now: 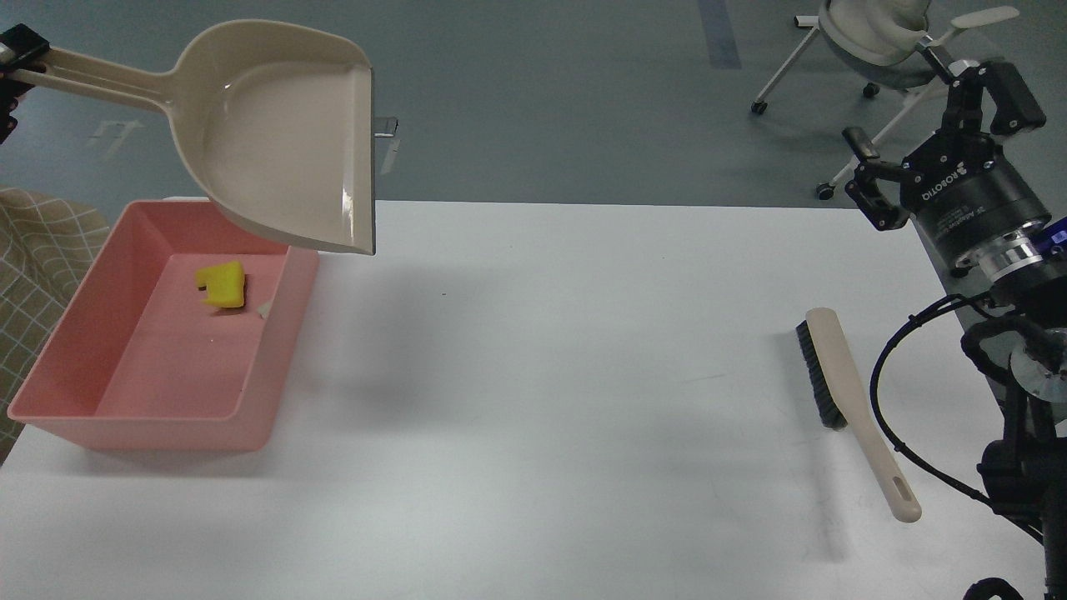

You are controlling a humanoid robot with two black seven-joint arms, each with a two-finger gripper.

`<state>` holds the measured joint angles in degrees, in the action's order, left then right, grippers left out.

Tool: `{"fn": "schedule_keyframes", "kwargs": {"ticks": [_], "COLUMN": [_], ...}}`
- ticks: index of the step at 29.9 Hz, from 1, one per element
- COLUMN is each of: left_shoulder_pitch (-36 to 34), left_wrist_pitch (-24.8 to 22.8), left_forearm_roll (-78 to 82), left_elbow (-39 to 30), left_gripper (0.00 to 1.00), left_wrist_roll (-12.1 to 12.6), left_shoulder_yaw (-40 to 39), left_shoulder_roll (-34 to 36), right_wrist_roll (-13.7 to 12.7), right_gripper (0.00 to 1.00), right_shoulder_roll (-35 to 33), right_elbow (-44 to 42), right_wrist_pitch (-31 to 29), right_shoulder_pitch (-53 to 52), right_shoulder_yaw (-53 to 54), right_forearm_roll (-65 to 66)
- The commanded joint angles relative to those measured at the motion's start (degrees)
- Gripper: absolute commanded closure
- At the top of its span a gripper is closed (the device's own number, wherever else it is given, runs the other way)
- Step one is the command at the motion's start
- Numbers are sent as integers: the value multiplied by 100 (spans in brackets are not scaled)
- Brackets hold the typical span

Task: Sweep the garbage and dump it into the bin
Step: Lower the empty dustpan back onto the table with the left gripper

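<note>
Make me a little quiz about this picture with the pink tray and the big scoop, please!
1. True or false: the dustpan is held up in the air over the pink bin.
2. What colour is the sponge piece lying in the bin: A green, B yellow, C blue?
3. Fill in: the brush lies on the white ____, near the right gripper, whose jaws are open and empty.

Key
1. True; its mouth tips over the bin's far corner.
2. B.
3. Table.
</note>
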<state>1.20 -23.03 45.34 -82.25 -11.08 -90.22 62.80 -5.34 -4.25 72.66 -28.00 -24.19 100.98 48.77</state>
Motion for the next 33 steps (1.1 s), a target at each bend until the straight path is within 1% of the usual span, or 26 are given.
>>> {"fn": "schedule_keyframes", "kwargs": {"ticks": [1, 4, 8, 11, 14, 15, 17, 19, 21, 25, 28, 33], "left_shoulder_pitch": [-768, -1173, -1675, -1816, -2070, -2071, -2203, -2448, -2607, -3064, -3099, -3056], "left_wrist_pitch": [18, 18, 27, 53, 71, 71, 106, 211, 290, 405, 536, 791], "left_forearm_roll": [18, 53, 71, 80, 89, 89, 106, 98, 106, 106, 106, 176], "left_elbow": [480, 744, 1017, 1018, 1026, 1026, 1026, 1070, 1158, 1851, 2037, 2046], "left_gripper": [100, 100, 100, 100, 100, 100, 100, 100, 100, 100, 100, 100], "left_wrist_roll": [27, 9, 18, 27, 35, 35, 44, 105, 149, 167, 167, 123], "left_shoulder_yaw": [644, 1066, 1559, 1744, 2235, 2237, 2578, 3026, 3238, 3721, 3924, 4275], "left_shoulder_roll": [-399, -671, -1198, -1340, -1594, -1595, -1700, -1858, -2016, -2640, -2887, -3177], "right_wrist_roll": [559, 640, 649, 657, 684, 684, 684, 684, 684, 684, 684, 675], "right_gripper": [0, 0, 0, 0, 0, 0, 0, 0, 0, 0, 0, 0], "right_shoulder_roll": [-6, -32, -23, 3, 64, 65, 91, 82, 73, 47, 38, 47], "right_elbow": [-365, -542, -779, -885, -1052, -1052, -1061, -1061, -1061, -1096, -1105, -1324], "right_wrist_pitch": [0, 0, 0, 0, 0, 0, 0, 0, 0, 0, 0, 0], "right_shoulder_pitch": [-252, -410, -621, -683, -771, -771, -771, -763, -754, -719, -701, -718], "right_shoulder_yaw": [-9, -9, 9, 9, -52, -52, -61, -70, -70, -61, -52, -52], "right_forearm_roll": [-95, -236, -271, -271, -271, -271, -271, -263, -271, -271, -271, -271]}}
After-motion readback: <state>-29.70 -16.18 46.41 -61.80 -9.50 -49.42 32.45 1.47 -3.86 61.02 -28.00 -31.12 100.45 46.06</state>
